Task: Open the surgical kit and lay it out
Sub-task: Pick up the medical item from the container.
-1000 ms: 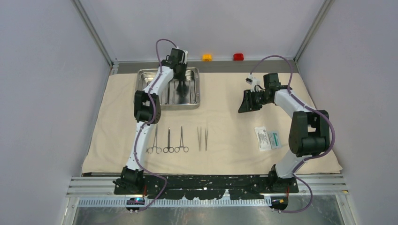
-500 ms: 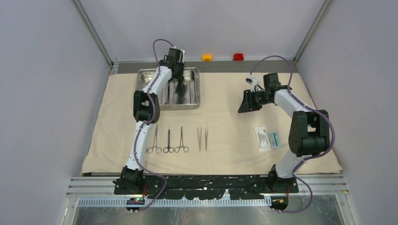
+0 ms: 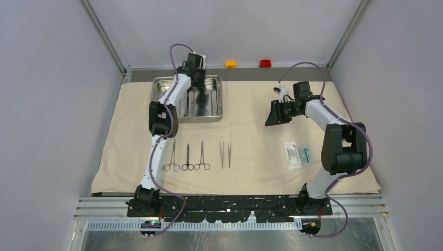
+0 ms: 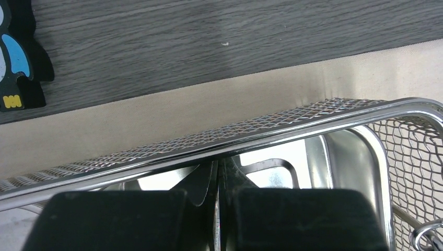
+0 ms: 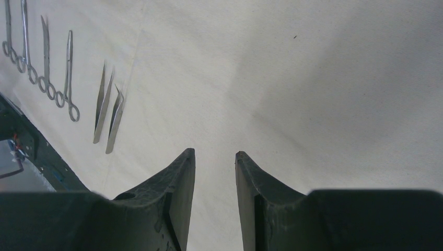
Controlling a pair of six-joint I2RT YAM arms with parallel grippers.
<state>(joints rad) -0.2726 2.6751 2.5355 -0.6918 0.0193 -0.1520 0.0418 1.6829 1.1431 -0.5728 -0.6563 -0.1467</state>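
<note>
Left gripper (image 4: pixel 218 166) closed at the shiny mesh rim (image 4: pixel 292 123) of the steel tray (image 4: pixel 342 157); right gripper (image 5: pixel 214 154) slightly parted, empty, over smooth beige cloth (image 5: pixel 313 78).

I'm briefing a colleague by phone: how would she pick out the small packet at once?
Start at the big beige cloth. On its near right part, beside the right arm, lies the packet. It is the only flat white-and-green rectangle; the other loose items, to its left, are a larger white packet and slim steel instruments.

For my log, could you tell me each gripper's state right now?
Left gripper: closed at the mesh basket rim.
Right gripper: open, empty.
</note>
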